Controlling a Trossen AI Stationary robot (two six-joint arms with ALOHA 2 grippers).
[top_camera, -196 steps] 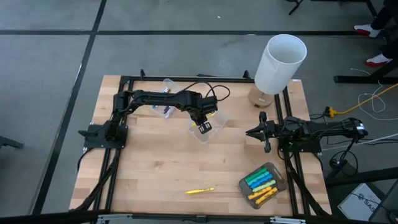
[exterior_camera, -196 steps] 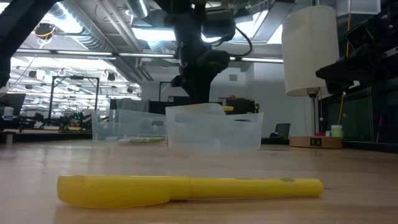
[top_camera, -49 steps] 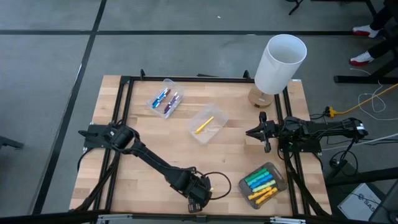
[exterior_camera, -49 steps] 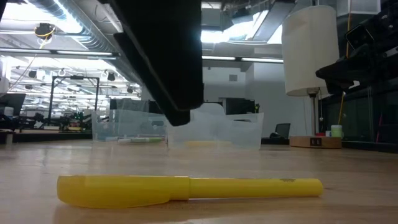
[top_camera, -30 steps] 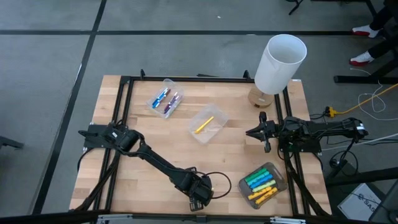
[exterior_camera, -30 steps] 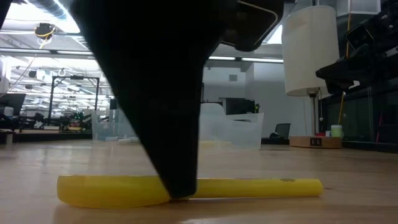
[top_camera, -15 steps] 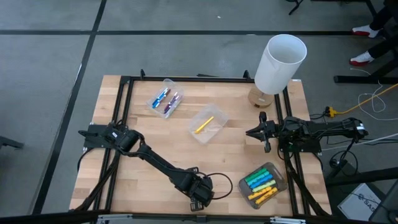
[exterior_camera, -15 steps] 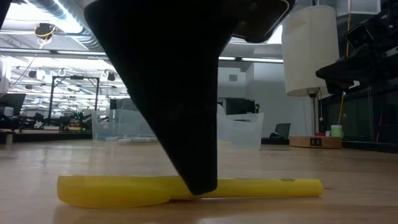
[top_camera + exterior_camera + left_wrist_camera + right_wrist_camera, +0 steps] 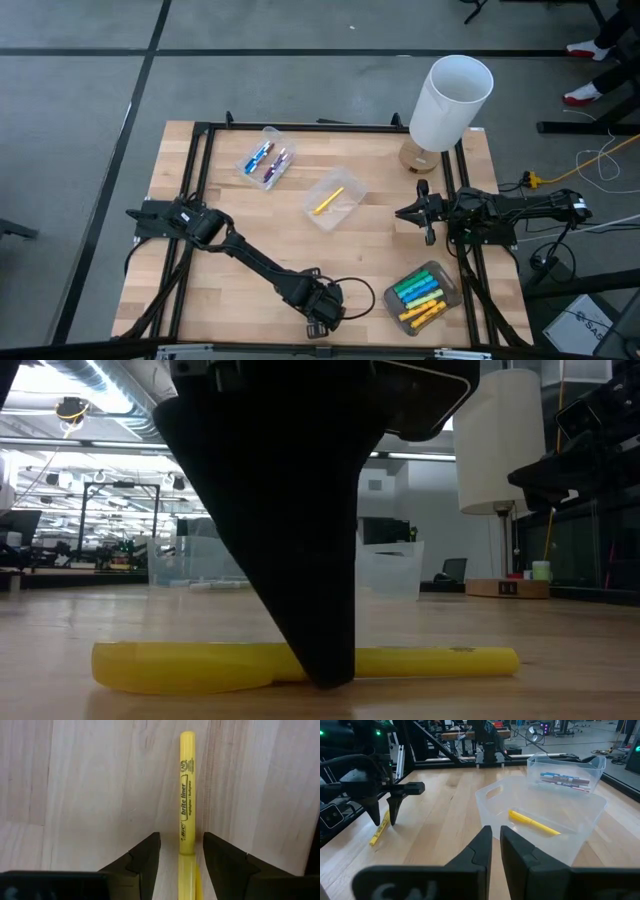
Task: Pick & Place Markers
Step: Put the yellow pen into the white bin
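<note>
A yellow marker [image 9: 187,795] lies flat on the wooden table near its front edge, also seen lengthwise in the low view [image 9: 190,665]. My left gripper [image 9: 181,840] points down over it at the table's near edge [image 9: 318,322]. It is open, one finger on each side of the marker's barrel, with a thin gap at both sides. In the low view one dark finger [image 9: 320,640] reaches down to the marker's level. My right gripper [image 9: 418,213] waits at the right edge, level and shut [image 9: 496,832]. Other markers lie in clear tubs.
A clear tub [image 9: 335,200] mid-table holds one yellow marker. A second tub [image 9: 265,160] at the far left holds blue and purple markers. A third [image 9: 422,295] at the near right holds green, blue and yellow ones. A white cylinder [image 9: 452,100] stands at the far right.
My left gripper has come down over the yellow marker until its fingers stand at table level on either side of it, then kept nearly still. The marker has not moved.
</note>
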